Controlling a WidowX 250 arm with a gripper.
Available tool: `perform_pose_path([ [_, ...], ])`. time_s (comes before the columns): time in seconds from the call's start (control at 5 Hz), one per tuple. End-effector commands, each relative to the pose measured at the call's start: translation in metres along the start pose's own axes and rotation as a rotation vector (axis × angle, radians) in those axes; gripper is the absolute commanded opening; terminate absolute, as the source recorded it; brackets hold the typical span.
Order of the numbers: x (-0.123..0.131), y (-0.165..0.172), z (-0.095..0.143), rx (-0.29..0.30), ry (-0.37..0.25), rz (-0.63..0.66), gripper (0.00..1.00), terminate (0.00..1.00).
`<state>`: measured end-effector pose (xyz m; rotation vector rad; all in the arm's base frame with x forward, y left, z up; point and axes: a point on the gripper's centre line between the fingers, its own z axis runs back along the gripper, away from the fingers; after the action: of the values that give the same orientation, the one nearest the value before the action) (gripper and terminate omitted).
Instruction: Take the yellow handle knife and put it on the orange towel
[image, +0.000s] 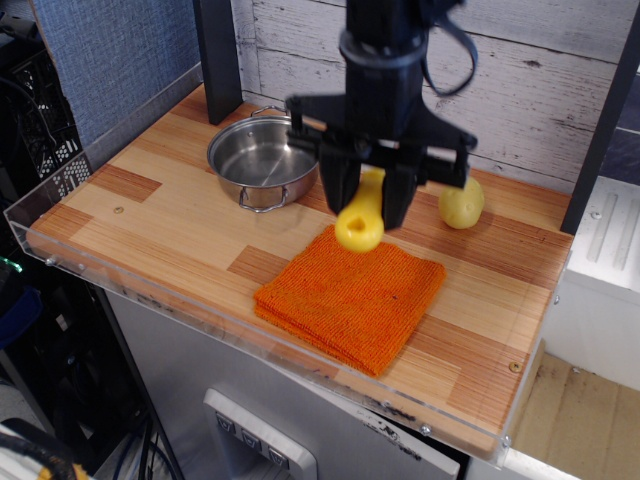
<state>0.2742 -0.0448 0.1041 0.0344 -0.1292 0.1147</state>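
My black gripper (371, 190) is shut on the yellow handle knife (361, 220) and holds it in the air above the far edge of the orange towel (350, 295). Only the chunky yellow handle with the hole at its end shows, hanging down below the fingers; the blade is hidden between them. The orange towel lies flat on the wooden table, in front of the middle, with nothing on it.
A steel pot (264, 158) stands at the back left of the wooden table (150, 215). A round yellowish potato (462, 202) lies just right of the gripper. A clear plastic rim runs around the table's edges. Dark posts stand at the back left and right.
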Motion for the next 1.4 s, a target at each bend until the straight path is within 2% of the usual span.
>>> perform_pose_path([
  [0.0,-0.014,0.017,-0.017,-0.081,0.072,-0.180,0.00,0.00],
  [0.2,-0.016,0.030,-0.022,-0.133,0.099,-0.225,0.00,0.00],
  [0.4,-0.018,0.028,-0.026,-0.117,0.100,-0.190,0.00,0.00],
  [0.8,-0.030,0.009,-0.052,-0.089,0.178,-0.154,0.00,0.00],
  [1.0,-0.032,0.012,-0.061,-0.090,0.207,-0.146,0.00,0.00],
  [1.2,-0.028,0.026,-0.054,-0.074,0.198,-0.123,0.00,0.00],
])
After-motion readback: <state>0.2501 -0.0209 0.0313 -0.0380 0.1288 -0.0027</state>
